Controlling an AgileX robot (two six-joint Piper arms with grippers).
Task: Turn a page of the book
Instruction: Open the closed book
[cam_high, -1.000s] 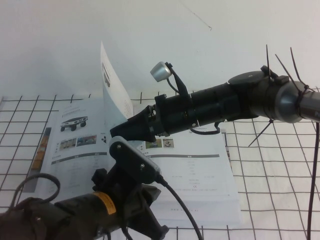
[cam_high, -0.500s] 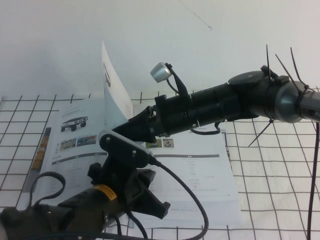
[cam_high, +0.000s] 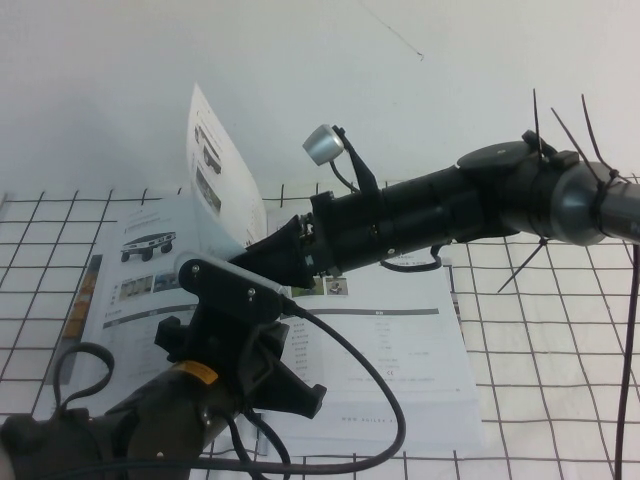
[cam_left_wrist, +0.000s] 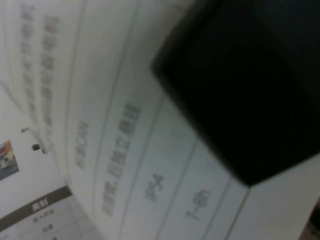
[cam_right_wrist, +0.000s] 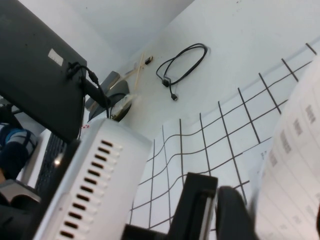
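Over the book (cam_high: 400, 350), left gripper lifts the page (cam_high: 222, 175); right gripper near.

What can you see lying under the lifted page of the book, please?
Under the raised page lie the open book's flat pages, a cart photo at left. The left gripper holds the page; the right gripper hovers near it, hiding the spine area.

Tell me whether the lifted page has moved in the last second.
Yes. The page, held by the left gripper, has tilted left against the book; right gripper is above.
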